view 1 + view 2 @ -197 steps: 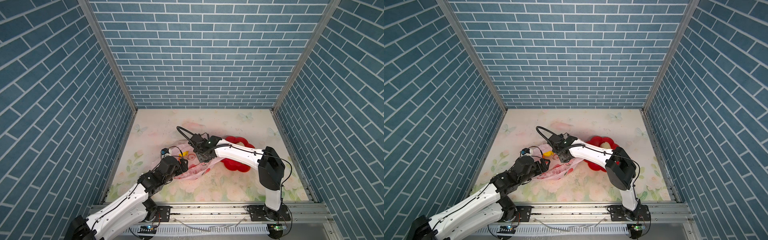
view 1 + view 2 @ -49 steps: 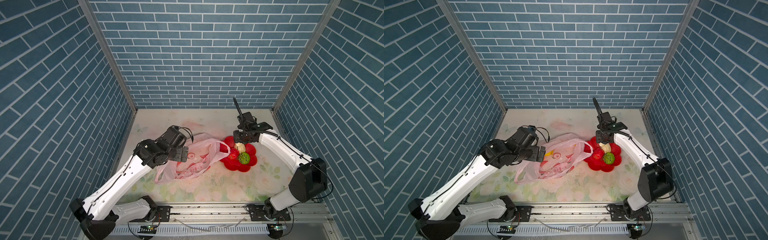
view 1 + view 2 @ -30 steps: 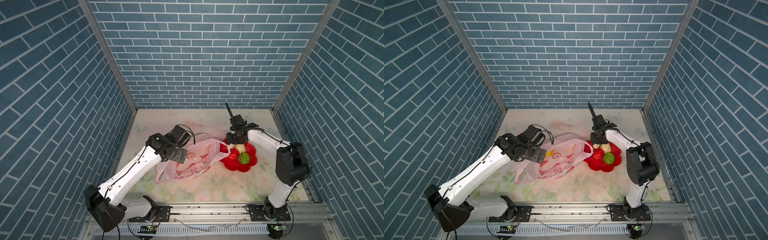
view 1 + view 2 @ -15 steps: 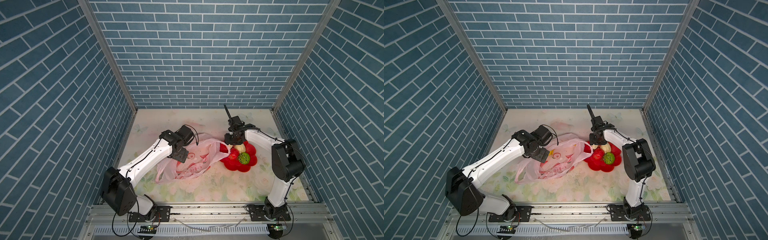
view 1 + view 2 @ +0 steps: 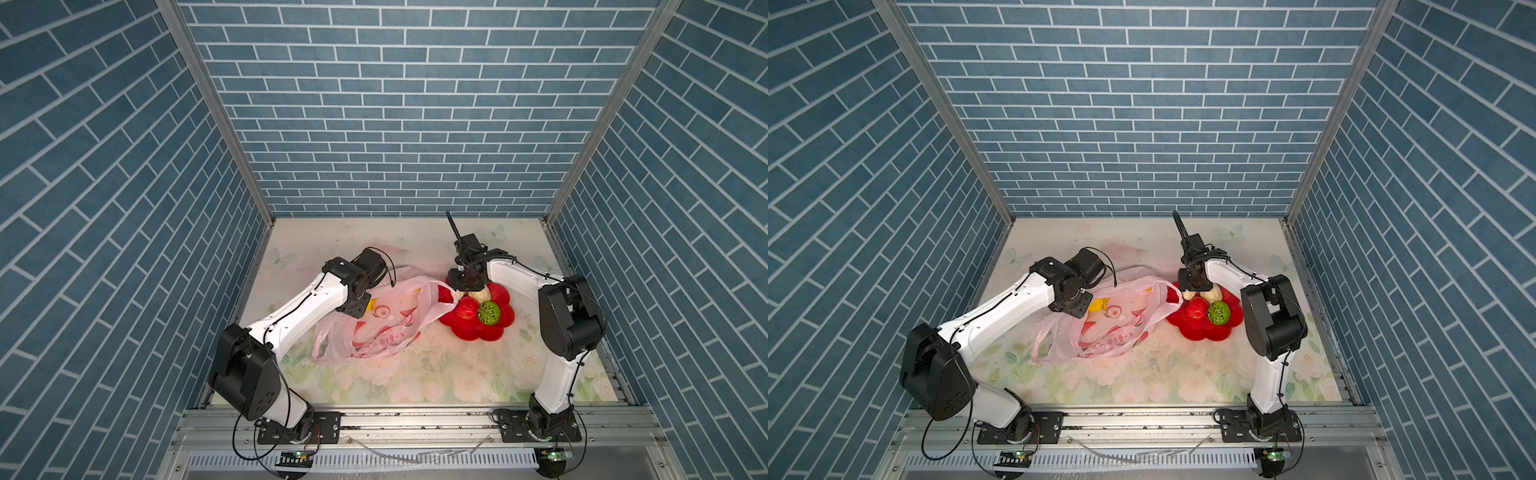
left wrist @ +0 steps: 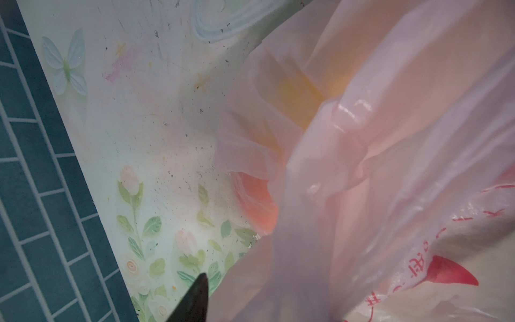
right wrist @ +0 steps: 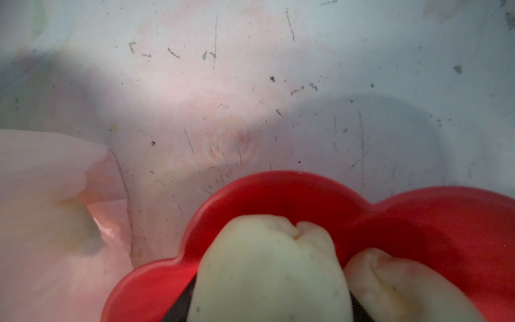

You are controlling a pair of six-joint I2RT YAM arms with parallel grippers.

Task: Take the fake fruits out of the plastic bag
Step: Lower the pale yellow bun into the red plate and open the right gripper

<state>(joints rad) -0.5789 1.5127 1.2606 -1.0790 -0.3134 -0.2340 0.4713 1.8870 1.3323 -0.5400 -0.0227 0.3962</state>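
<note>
The pink plastic bag (image 5: pixel 386 324) (image 5: pixel 1113 328) lies in the middle of the table. A yellow fruit (image 5: pixel 1096 306) shows at its left rim. In the left wrist view yellow (image 6: pixel 301 103) and orange (image 6: pixel 256 200) fruits show through the film. My left gripper (image 5: pixel 360 309) is on that rim, with a band of film running into its jaws. One dark fingertip (image 6: pixel 198 292) shows; the film hides the other. My right gripper (image 5: pixel 465 286) is shut on a cream fruit (image 7: pixel 267 273) low over the red dish (image 5: pixel 478 334). Cream (image 7: pixel 404 290), red (image 5: pixel 466 308) and green (image 5: pixel 488 312) fruits lie in the dish.
The dish (image 5: pixel 1200 332) touches the bag's right handle loop (image 5: pixel 436 299). Blue brick walls (image 5: pixel 386 145) close in three sides, and a metal rail (image 5: pixel 415 419) runs along the front. The left arm's white link (image 5: pixel 299 311) stretches over the table's left part.
My left gripper has swung in to the bag's left rim and its jaws are closing from wide open onto the film. My right gripper has shifted lower and well to the right, over the dish, still holding the cream fruit.
</note>
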